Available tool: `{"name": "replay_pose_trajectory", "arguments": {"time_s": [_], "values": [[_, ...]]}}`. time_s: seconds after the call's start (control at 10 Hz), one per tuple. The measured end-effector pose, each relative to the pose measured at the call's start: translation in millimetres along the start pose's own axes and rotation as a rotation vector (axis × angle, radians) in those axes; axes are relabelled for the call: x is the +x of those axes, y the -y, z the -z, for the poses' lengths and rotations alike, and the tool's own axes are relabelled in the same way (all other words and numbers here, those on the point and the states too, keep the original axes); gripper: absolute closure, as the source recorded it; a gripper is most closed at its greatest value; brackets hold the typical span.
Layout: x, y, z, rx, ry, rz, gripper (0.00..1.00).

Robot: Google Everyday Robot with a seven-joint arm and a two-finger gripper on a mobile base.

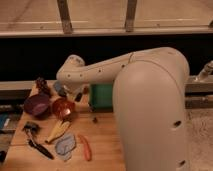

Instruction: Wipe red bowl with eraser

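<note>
Reaching over the wooden counter (101, 142), the robot's white arm (150, 75) held its end effector (78, 96) just above the far rim of the red bowl (63, 108), fingers closed on what looked like the eraser (79, 97). A purple bowl (36, 105) sat just left of the red one, and a green bin (102, 97) stood to its right. Dark panelling and metal rails ran behind.

two bowls are counted, one red bowl (63, 107) and one purple bowl (36, 104); one banana (57, 131), one green bin (102, 97), and one gripper (77, 96), seen just beside the red bowl.
</note>
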Motion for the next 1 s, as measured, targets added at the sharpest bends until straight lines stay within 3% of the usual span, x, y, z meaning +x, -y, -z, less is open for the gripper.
{"name": "replay_pose_trajectory", "arguments": {"time_s": [0.3, 1.0], "values": [[-6, -18, -23, -0.050, -0.050, 0.062, 1.00], [4, -32, -42, -0.100, -0.124, 0.090, 1.00]]}}
